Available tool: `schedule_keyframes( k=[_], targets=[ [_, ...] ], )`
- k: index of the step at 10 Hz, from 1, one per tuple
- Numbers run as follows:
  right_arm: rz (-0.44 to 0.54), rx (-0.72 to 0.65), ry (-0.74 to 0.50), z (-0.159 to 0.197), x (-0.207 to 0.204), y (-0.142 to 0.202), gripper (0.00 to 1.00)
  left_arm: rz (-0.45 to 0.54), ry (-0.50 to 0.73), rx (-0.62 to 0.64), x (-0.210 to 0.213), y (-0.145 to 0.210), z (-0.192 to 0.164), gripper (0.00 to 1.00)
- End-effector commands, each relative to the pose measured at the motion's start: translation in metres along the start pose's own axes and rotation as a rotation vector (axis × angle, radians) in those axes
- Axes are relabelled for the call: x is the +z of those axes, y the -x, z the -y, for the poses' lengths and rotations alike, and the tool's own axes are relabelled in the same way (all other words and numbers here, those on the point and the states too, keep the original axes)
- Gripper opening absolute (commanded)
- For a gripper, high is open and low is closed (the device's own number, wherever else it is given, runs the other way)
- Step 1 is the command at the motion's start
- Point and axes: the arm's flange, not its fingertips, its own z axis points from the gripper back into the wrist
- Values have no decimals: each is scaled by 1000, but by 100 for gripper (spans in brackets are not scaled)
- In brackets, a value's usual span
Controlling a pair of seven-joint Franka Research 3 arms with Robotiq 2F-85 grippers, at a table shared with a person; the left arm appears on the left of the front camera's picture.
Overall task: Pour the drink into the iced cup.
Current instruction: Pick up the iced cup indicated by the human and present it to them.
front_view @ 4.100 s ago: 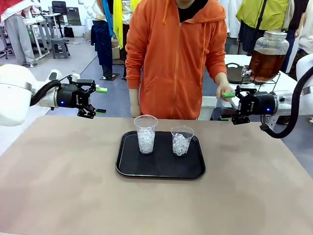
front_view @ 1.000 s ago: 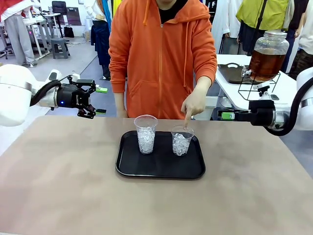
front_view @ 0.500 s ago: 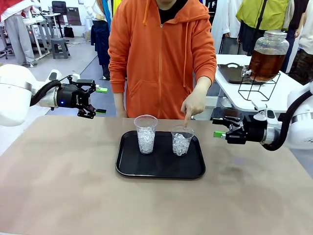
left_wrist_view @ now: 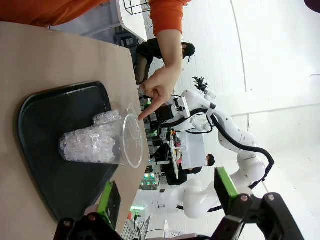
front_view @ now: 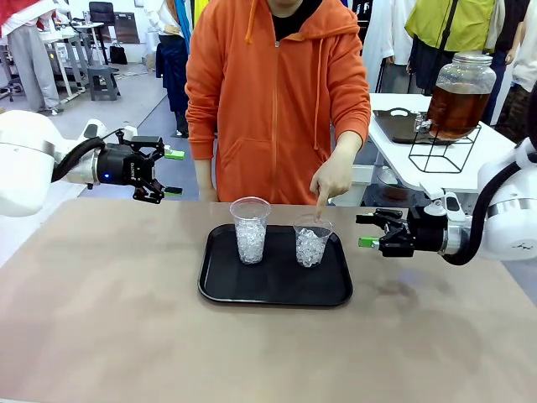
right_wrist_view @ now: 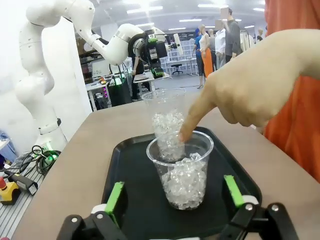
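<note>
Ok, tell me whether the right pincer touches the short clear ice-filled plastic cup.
Apart: front view shows a gap between right pincer and short clear plastic cup.

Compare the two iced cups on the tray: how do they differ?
The taller cup stands on the tray's left; the shorter cup on its right. The person's finger points at the shorter cup, not the taller cup. Both are clear, upright and hold only ice.

Taller cup [front_view: 250, 231] left of shorter cup [front_view: 312, 243] on tray [front_view: 277, 290]; drink [front_view: 454, 110] behind, far right.
</note>
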Motion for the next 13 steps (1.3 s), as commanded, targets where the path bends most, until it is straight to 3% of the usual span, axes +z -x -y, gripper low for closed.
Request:
schedule_keyframes(
  k=[1, 8, 13],
  targets=[
    [11, 17, 11, 1, 0, -5, 100, 1, 0, -4, 1, 1, 2, 100],
    [62, 53, -115, 22, -25, 26, 100, 1, 0, -4, 1, 1, 2, 100],
    [-5, 47, -82, 42, -46, 47, 100, 1, 0, -4, 1, 1, 2, 100]
  ],
)
